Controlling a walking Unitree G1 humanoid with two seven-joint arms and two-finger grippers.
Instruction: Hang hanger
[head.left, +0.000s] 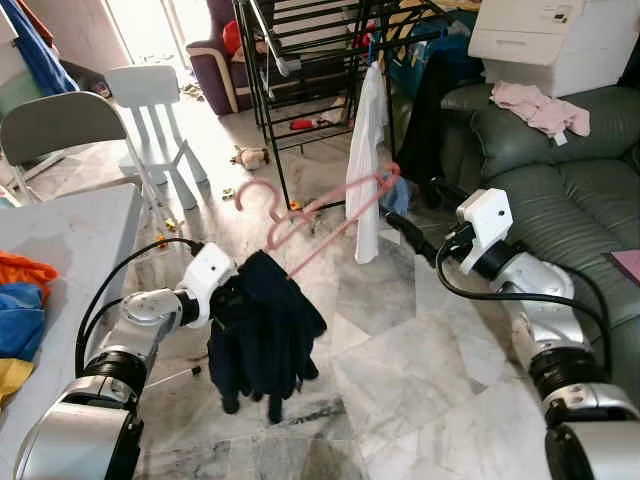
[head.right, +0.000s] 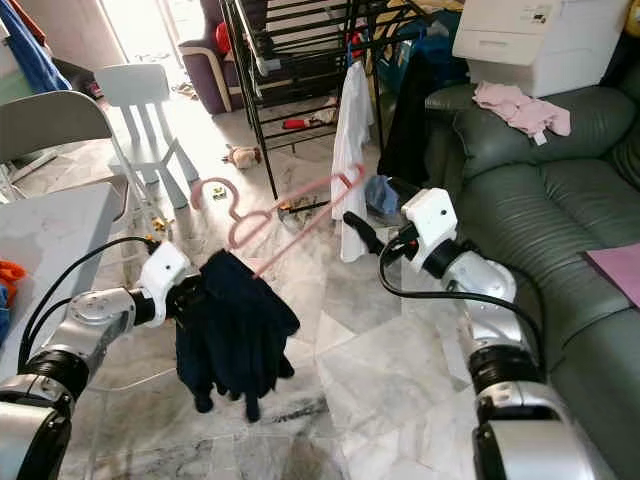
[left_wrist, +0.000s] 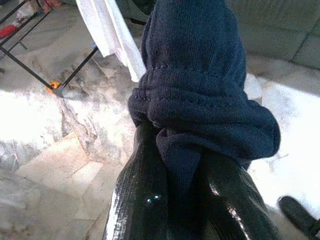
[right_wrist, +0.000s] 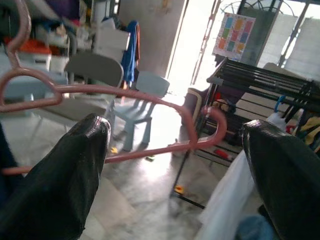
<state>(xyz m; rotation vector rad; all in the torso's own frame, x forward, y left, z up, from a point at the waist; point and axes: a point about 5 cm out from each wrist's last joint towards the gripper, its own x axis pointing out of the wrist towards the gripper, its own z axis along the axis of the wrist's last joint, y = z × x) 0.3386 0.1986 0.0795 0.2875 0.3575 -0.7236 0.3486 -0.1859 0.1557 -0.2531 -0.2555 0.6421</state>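
Nearest me, my left hand (head.left: 228, 290) is pinched tight on the bunched navy garment (head.left: 262, 335), which droops toward the floor and is draped on the low end of the pink hanger (head.left: 320, 215). That hanger's long axis runs from the cloth up and away to the right, its hook (head.left: 250, 192) curling out on the far left side and its far shoulder ending just beside my right hand (head.left: 398, 227). In the right wrist view my right fingers (right_wrist: 75, 165) are spread wide, with the hanger's bar crossing the gap beyond them, not yet touched. So the right hand is the nearer one to the free end, I judge, and should close on it there. Farther off, the black drying rack (head.left: 300, 60) stands behind a hanging white shirt (head.left: 366, 160); its rails look like the place for the hook. On the green sofa (head.left: 560, 190) at far right lies pink clothing (head.left: 540, 105).
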